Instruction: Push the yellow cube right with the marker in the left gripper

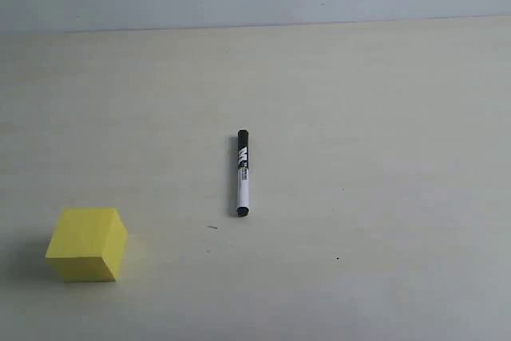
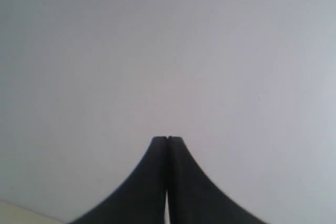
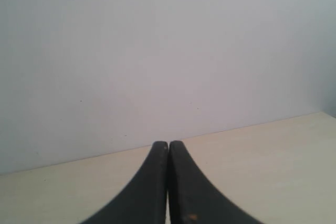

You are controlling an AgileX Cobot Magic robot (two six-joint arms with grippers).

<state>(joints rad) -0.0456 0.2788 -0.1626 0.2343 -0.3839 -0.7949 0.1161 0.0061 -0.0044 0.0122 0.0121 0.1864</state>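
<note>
Both pairs of jaws are pressed closed on nothing: the left gripper [image 2: 167,139] and right gripper [image 3: 168,142] face the wall, out of the exterior view. On the table [image 1: 383,117], the yellow cube [image 1: 87,243] sits front-left. The marker [image 1: 243,173] lies unheld mid-table; a clumsy pickup could roll it away.

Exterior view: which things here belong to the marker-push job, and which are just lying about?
Belongs to the job:
- marker, lying on the table, not yet picked up
- yellow cube, to the marker's left and nearer the camera
- left gripper, shut and empty

Just there:
- right gripper, shut and empty
- table
</note>
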